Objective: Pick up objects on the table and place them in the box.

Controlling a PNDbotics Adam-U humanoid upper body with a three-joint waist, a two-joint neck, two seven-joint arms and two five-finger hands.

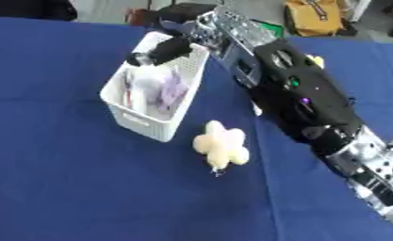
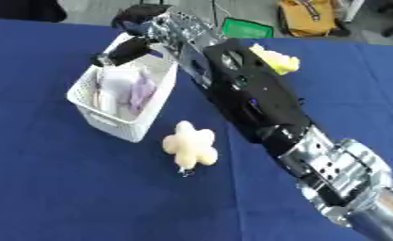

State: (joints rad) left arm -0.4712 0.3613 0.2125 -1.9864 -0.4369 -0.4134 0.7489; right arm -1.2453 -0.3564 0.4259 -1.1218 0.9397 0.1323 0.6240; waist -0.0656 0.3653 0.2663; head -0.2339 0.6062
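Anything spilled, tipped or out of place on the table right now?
Nothing looks spilled or damaged. The white basket stands upright with items inside, and the right robot hand is over it. A cream flower-shaped toy and a yellow object lie outside it on the blue table.

Your right arm reaches in from the lower right corner diagonally across the surface toward its far edge, wrist extended, and the right hand hangs there with its dark fingers pointing down-left, their curl unclear.
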